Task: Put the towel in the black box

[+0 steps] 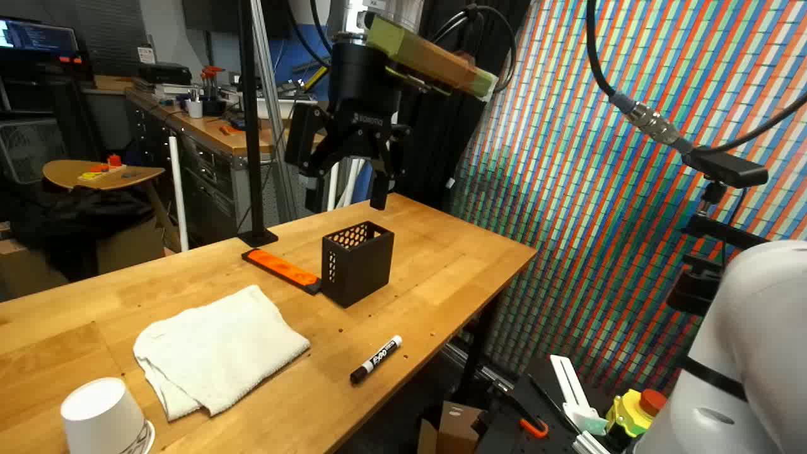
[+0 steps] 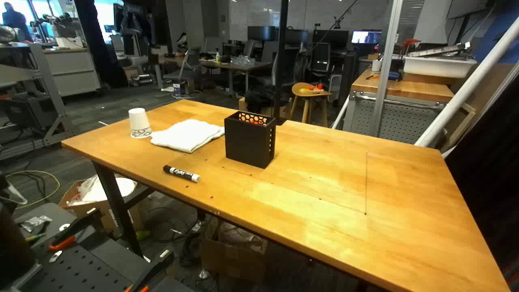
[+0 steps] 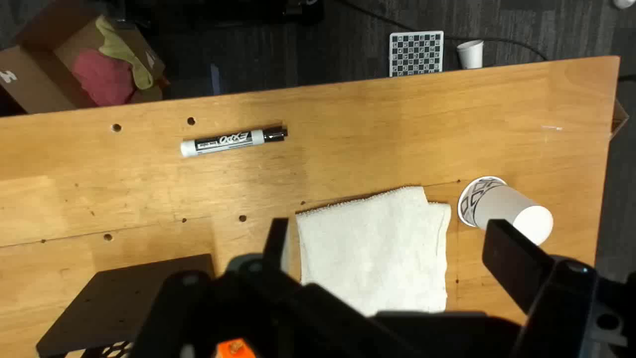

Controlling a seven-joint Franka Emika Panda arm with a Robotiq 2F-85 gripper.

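Observation:
The white towel (image 1: 220, 350) lies folded flat on the wooden table. It also shows in an exterior view (image 2: 186, 136) and in the wrist view (image 3: 372, 248). The black box (image 1: 359, 271), open at the top with honeycomb holes in its sides, stands upright on the table apart from the towel. It also shows in an exterior view (image 2: 245, 142) and partly in the wrist view (image 3: 129, 303). My gripper (image 1: 345, 200) is open and empty, raised well above the table. In the wrist view the towel shows between the spread fingers (image 3: 390, 243), which hide its near edge.
A black-and-white marker (image 1: 376, 359) lies near the table's edge. An upside-down white paper cup (image 1: 104, 413) stands beside the towel. An orange and black bar (image 1: 284, 268) lies against the box. A black post (image 1: 252, 126) rises from the table's far edge.

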